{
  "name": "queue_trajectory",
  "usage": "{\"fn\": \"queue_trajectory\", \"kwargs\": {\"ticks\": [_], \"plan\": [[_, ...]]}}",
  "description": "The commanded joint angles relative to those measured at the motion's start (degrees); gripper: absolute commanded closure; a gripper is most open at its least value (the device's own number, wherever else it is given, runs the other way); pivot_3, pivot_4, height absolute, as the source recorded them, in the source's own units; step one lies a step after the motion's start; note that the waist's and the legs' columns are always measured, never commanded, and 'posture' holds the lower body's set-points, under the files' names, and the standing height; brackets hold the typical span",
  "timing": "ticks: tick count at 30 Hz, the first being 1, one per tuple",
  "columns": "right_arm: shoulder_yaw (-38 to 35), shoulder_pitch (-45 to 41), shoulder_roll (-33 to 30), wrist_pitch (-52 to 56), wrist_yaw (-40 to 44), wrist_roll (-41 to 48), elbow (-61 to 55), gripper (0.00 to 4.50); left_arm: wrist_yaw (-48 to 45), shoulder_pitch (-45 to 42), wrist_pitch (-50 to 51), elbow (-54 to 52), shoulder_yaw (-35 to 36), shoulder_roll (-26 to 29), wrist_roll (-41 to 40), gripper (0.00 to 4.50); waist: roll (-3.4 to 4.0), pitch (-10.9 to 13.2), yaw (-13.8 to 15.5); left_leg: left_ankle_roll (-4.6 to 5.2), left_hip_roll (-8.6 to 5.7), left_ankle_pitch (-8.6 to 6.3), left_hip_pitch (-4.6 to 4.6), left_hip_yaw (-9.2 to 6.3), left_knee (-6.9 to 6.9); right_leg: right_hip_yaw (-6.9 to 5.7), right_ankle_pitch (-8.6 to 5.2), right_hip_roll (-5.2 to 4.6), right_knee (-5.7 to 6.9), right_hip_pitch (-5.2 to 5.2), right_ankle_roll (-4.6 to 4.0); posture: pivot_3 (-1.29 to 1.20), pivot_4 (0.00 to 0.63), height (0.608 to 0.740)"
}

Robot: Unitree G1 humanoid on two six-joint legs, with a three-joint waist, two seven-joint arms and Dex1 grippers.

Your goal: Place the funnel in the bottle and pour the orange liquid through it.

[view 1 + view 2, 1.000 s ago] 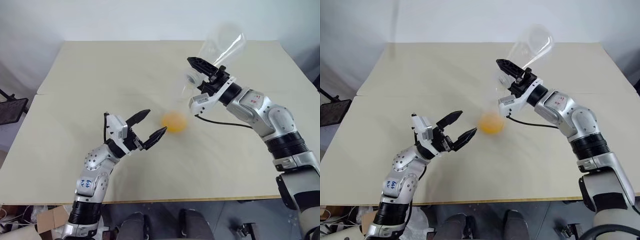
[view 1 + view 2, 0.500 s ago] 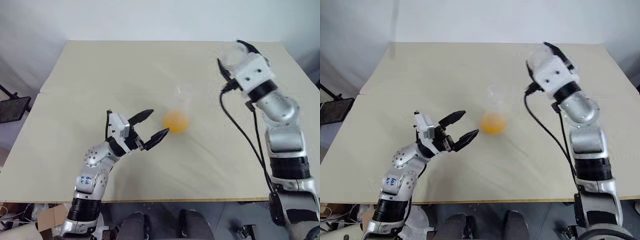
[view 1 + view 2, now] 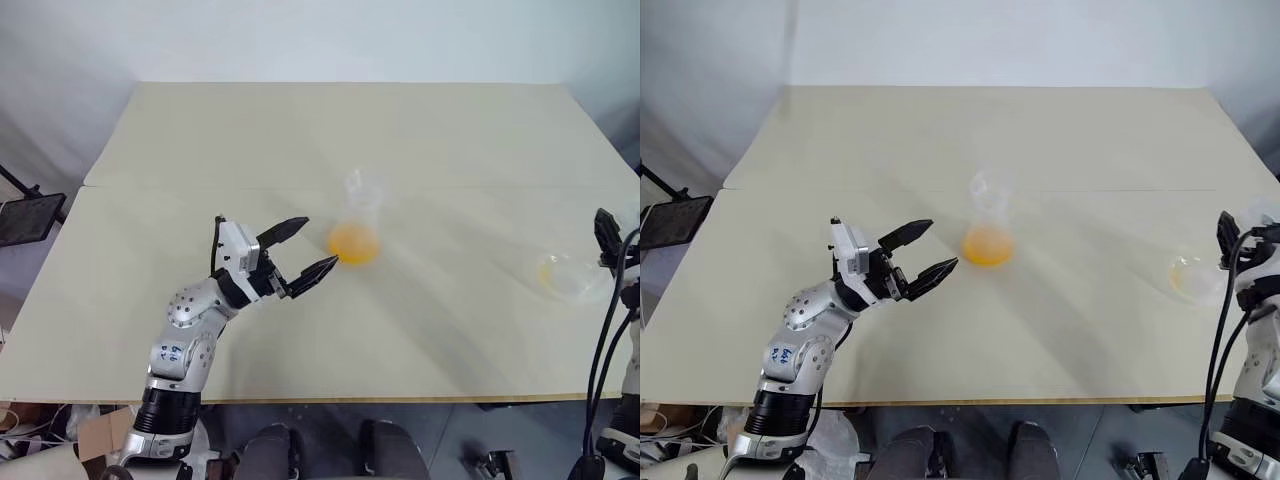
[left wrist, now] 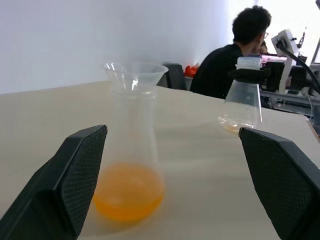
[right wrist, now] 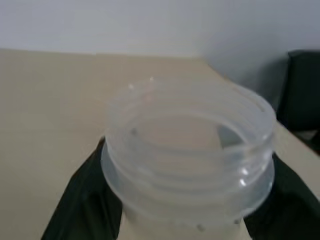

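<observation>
On table (image 3: 200, 130): one bottle (image 3: 356, 228) with funnel (image 4: 135, 76), one flask (image 3: 572, 277) apparently clenched by right tool (image 5: 175, 210); left tool (image 3: 305, 249) released

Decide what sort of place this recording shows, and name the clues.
Probably a robotics lab or workshop: clear conical bottle with a clear funnel and orange liquid on a plain beige table, and a person seated among equipment behind.

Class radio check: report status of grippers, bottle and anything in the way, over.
Left gripper open beside bottle. Right gripper shut on emptied flask. Funnel seated in bottle, orange liquid inside. Nothing in the way.
</observation>
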Motion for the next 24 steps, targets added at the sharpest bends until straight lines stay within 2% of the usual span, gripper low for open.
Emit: {"fn": "queue_trajectory", "kwargs": {"ticks": [1,6,15,20,24], "plan": [[-5.0,0.5,1.4,-5.3,0.3,5.5,2.3,1.67,-1.1,-1.6,-0.2,-0.3,0.2,0.2,-0.9,0.0,0.02,0.0,-0.3,0.0,0.01,0.0,0.09,0.11,-0.04,0.09,0.0,0.0,0.0,0.0,0.0,0.0,0.15,0.74],[-4.9,0.9,1.1,-7.5,-0.3,6.4,1.4,0.06,-1.7,-2.4,-0.1,0.2,0.4,0.3,-1.0,0.0,0.02,0.0,-0.2,-0.02,0.05,0.01,0.18,0.18,-0.08,0.2,0.0,0.04,0.03,0.0,0.0,0.0,0.15,0.74],[-10.5,1.7,-3.2,-8.6,-1.4,9.9,-8.5,0.06,-2.7,-2.3,0.2,0.8,2.2,2.3,-1.5,0.0,0.03,0.0,0.1,0.0,0.02,0.02,0.17,0.2,-0.08,0.25,0.0,0.01,0.02,-0.01,0.0,0.0,0.15,0.74],[-8.8,0.6,-5.9,-11.0,0.3,9.8,-10.8,0.06,-3.5,-1.8,0.4,0.9,2.7,2.9,-1.6,0.0,0.03,0.0,0.0,0.0,0.03,0.02,0.17,0.2,-0.09,0.25,0.0,0.02,0.0,-0.01,0.01,0.0,0.15,0.74],[0.0,1.2,-9.6,-9.6,13.3,14.5,-15.0,0.06,-5.7,-0.9,0.7,1.0,4.4,5.5,-2.1,0.0,0.03,0.0,-0.1,0.0,0.03,0.02,0.18,0.22,-0.08,0.27,0.0,0.02,-0.01,-0.01,0.01,0.0,0.15,0.74]]}}
